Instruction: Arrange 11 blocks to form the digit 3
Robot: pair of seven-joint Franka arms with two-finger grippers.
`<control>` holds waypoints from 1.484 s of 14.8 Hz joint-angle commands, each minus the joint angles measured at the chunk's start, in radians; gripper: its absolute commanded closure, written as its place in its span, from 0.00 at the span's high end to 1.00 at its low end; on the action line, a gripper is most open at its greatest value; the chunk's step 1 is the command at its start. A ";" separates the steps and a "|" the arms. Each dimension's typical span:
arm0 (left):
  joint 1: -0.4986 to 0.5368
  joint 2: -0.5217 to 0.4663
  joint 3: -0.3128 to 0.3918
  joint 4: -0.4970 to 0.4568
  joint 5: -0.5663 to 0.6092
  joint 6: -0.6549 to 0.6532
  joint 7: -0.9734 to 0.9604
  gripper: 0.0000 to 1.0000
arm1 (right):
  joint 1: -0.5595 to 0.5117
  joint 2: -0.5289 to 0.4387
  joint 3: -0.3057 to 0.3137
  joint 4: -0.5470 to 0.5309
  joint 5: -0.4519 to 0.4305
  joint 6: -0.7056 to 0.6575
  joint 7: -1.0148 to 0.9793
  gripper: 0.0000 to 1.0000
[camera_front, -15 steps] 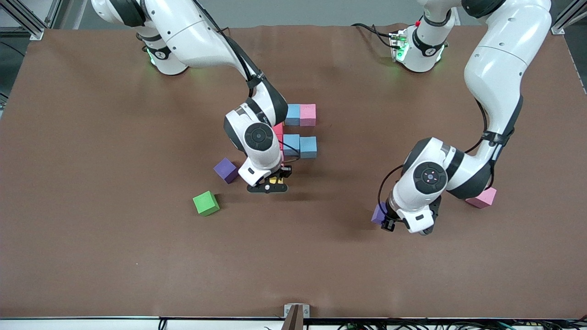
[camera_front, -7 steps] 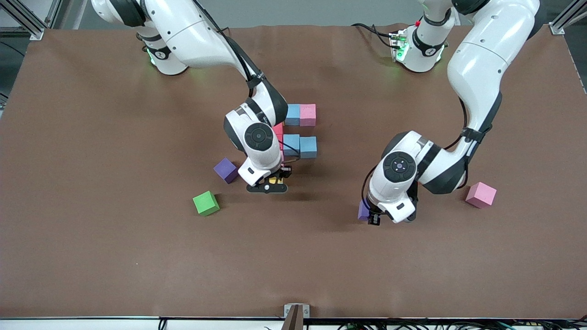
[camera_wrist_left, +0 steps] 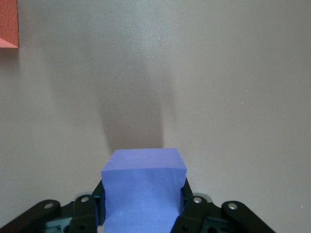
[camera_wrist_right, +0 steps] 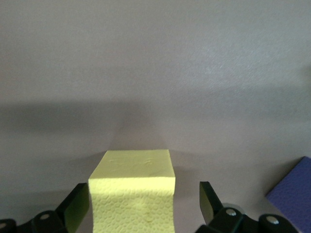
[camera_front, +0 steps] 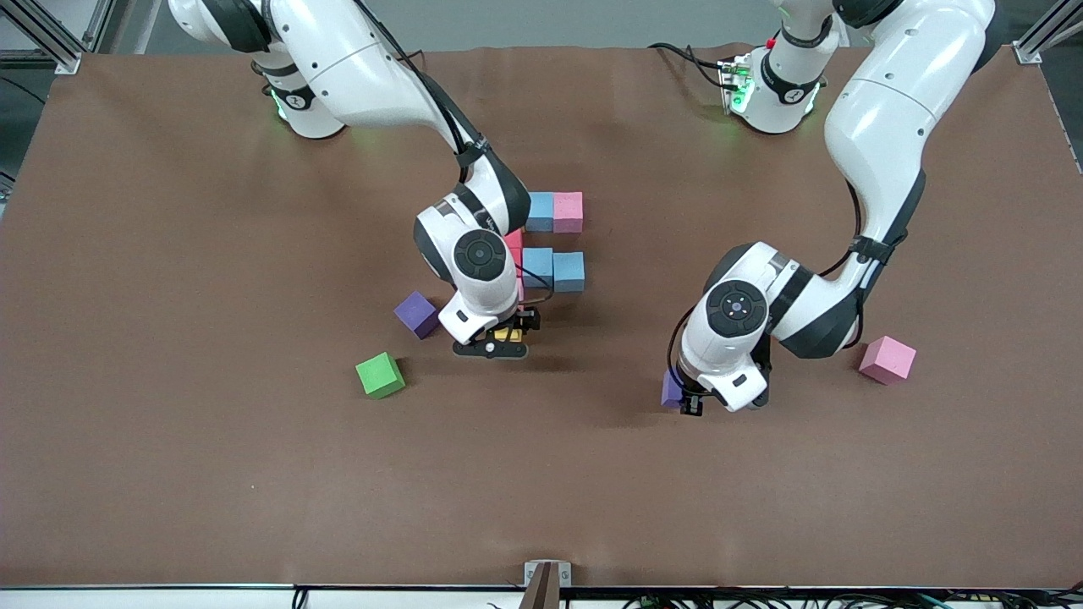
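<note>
left end effector (camera_front: 687,401): pinching purple block (camera_wrist_left: 144,187) above worktop (camera_front: 169,465) | right end effector (camera_front: 499,338): spread around yellow block (camera_wrist_right: 132,194) by digit 3 (camera_front: 550,245)

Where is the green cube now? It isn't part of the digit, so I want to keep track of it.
In the front view the green cube sits alone on the table, toward the right arm's end, nearer the front camera than the loose purple block.

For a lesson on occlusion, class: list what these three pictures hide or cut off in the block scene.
- Front view: the right arm's wrist hides part of the digit 3; the cube count there is unclear.
- Front view: the yellow block shows as a sliver under the right gripper.
- Front view: the left gripper covers most of the purple block.
- Left wrist view: the edge cuts the red block.
</note>
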 commanded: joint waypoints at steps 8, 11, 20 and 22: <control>-0.154 0.035 0.016 0.030 -0.005 -0.004 -0.288 0.54 | -0.019 -0.046 0.005 0.076 0.004 -0.113 -0.019 1.00; -0.232 0.056 0.056 0.047 -0.008 0.001 -0.327 0.54 | -0.064 -0.094 0.005 0.069 0.043 -0.118 -0.088 1.00; -0.367 0.148 0.070 0.119 -0.013 0.059 -0.434 0.54 | -0.263 -0.227 -0.006 0.070 0.033 -0.362 -0.114 1.00; -0.398 0.173 0.071 0.132 -0.013 0.059 -0.449 0.54 | -0.318 -0.244 -0.004 0.070 0.033 -0.397 -0.120 1.00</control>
